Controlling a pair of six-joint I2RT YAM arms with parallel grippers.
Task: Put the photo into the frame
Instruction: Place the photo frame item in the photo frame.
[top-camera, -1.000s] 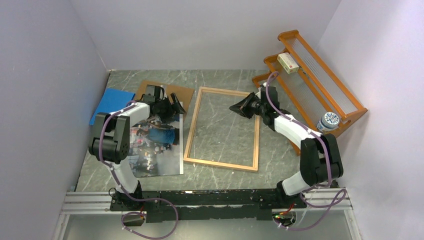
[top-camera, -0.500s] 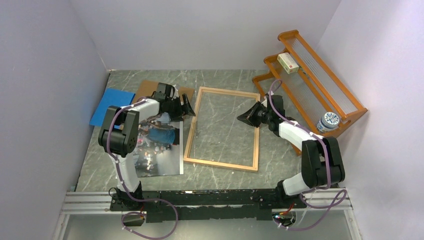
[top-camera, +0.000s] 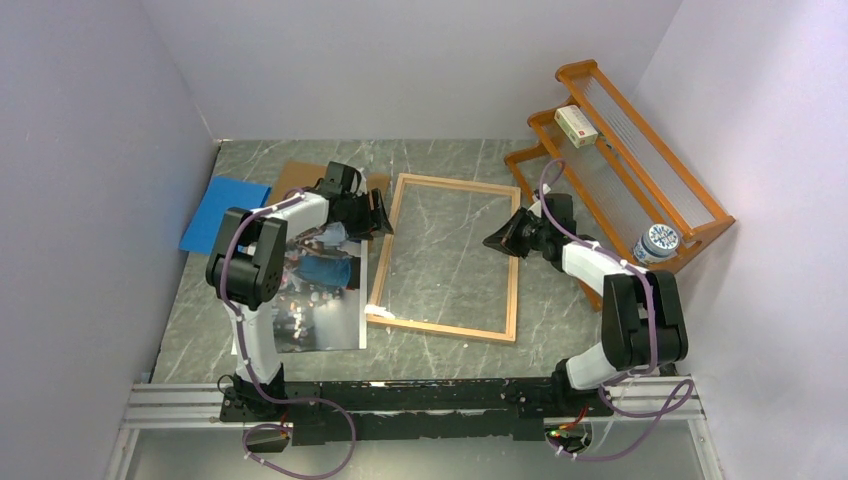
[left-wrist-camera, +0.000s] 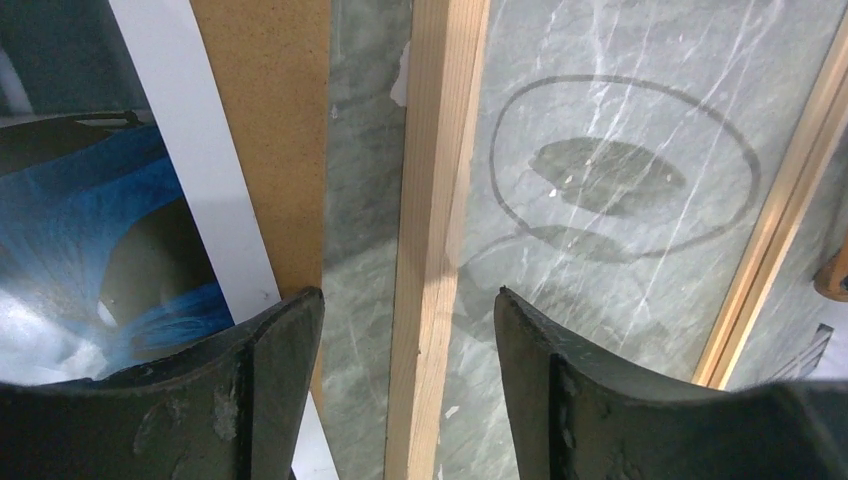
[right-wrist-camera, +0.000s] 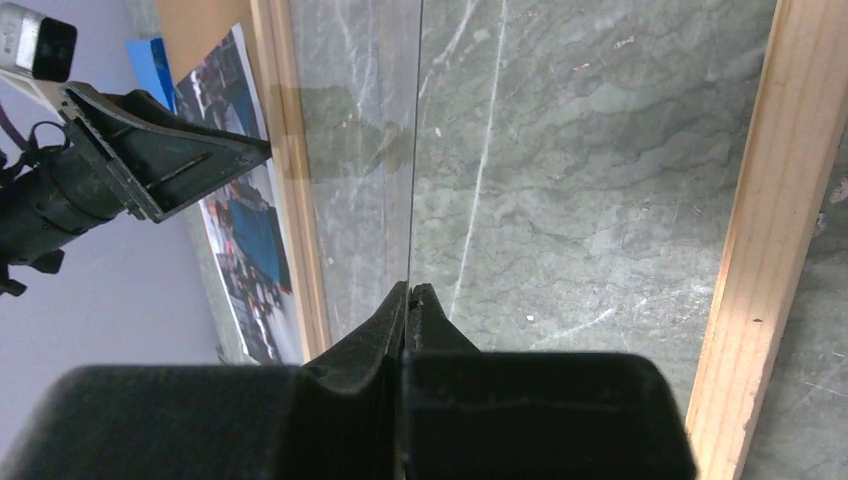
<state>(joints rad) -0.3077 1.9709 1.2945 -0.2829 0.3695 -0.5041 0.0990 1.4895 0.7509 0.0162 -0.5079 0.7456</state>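
The photo (top-camera: 310, 290), a colour print with a white border, lies flat on the table left of the frame (top-camera: 445, 327), a narrow light-wood rectangle. My left gripper (top-camera: 383, 215) is open and hangs low over the frame's left rail (left-wrist-camera: 440, 150), one finger on each side and neither touching the wood. The print's edge (left-wrist-camera: 90, 230) shows behind the left finger. My right gripper (top-camera: 492, 240) sits inside the frame near its right rail (right-wrist-camera: 770, 200), shut on the edge of a thin clear pane (right-wrist-camera: 370, 150) that reaches across the frame's opening.
A brown backing panel (top-camera: 300, 175) and a blue sheet (top-camera: 222, 205) lie behind the photo at the far left. An orange slatted rack (top-camera: 640, 160) at the right holds a small box (top-camera: 576, 126) and a jar (top-camera: 657, 243). Walls close in left, back and right.
My left gripper has moved right, from above the photo's top edge to the frame's left rail, and its jaws have narrowed a little. The right gripper has drifted right, staying shut.
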